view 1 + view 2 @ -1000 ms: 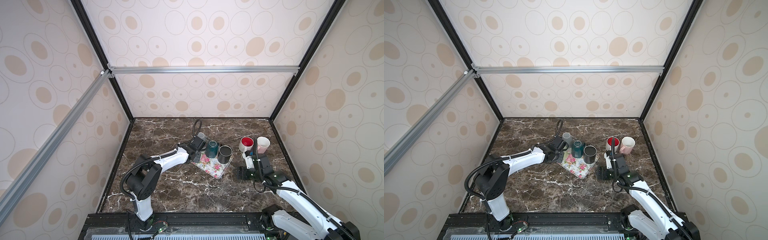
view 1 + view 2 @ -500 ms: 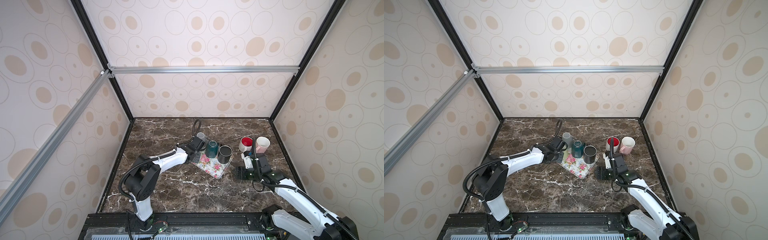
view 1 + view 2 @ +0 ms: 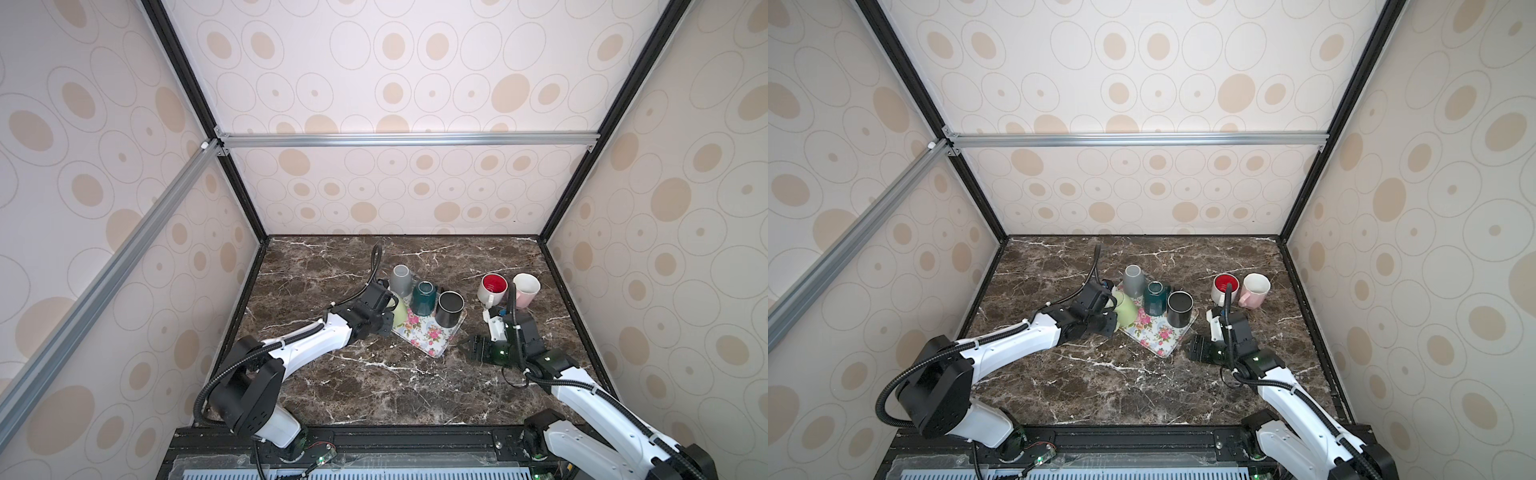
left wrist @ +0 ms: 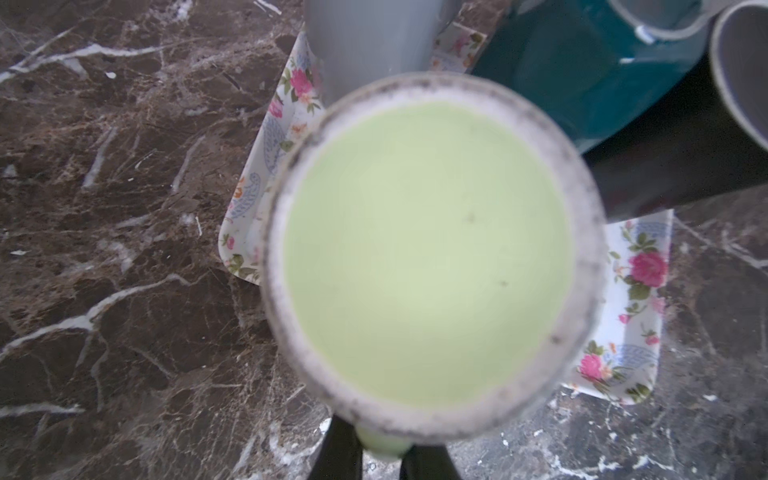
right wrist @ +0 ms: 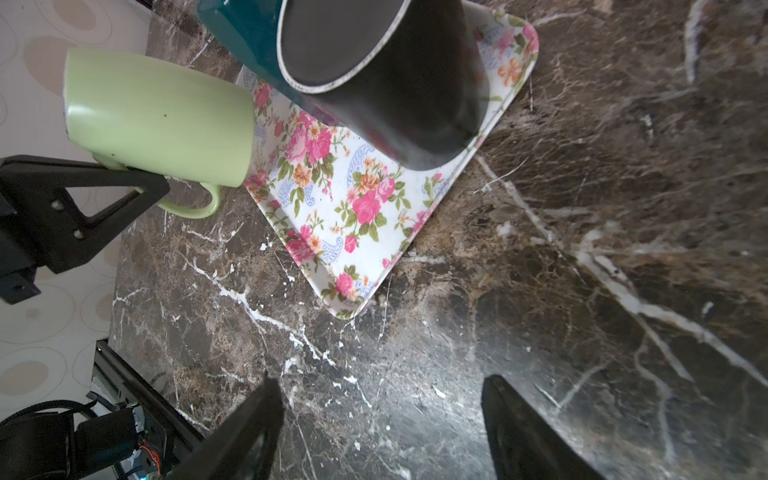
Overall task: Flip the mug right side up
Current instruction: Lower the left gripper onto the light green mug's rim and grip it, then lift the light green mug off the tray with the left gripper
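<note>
left gripper point(image 5: 137, 183) clamped on the pale green ceramic mug point(image 5: 160, 118) by its handle.
mug hangs tilted over the floral melamine tray's point(image 5: 353, 216) left edge, base toward the wrist; the thin handle hold could slip mid-turn, knocking the dark teal mug point(image 3: 1154, 297). right gripper point(image 5: 382, 419) gapes empty.

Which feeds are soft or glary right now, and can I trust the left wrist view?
Left wrist view: the green mug fills the frame and is out of focus, its rim smeared, so treat it with caution; the tray behind is sharper. Right wrist view: mostly crisp, with glare on the marble and the near black mug slightly soft. Both top views: evenly lit, wide-angle, with slanting walls.
</note>
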Robot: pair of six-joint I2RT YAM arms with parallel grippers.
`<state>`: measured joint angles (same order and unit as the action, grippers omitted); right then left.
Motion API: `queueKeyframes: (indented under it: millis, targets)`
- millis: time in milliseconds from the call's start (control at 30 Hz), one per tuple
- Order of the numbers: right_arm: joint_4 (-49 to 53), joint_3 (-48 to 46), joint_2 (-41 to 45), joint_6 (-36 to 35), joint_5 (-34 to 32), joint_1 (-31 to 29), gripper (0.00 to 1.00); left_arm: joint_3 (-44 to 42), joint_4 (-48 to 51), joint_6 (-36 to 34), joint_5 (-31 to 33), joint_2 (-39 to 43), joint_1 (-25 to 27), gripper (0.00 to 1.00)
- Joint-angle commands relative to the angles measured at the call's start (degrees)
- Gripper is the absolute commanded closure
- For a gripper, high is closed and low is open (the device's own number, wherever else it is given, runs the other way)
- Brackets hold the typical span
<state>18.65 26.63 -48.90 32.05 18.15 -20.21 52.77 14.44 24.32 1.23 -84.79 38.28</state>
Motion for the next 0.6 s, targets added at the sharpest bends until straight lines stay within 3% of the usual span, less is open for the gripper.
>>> queueKeyframes:
  millis: [0, 233, 567]
  targets:
    - [0.56, -1.11, 2.78, 3.56, -1.40, -0.31, 0.22, -0.39, -9.01, 0.69, -3.63, 3.13, -0.58, 1.00]
    - [-5.01, -4.81, 7.32, 7.33, -1.81, -0.29, 0.22, -5.02, -20.07, 5.85, -7.91, 5.21, -0.85, 1.00]
    - [-13.45, -5.79, 3.24, 13.52, 4.51, -0.48, 0.22, -7.03, -30.16, 10.09, -12.77, 5.08, -1.01, 1.00]
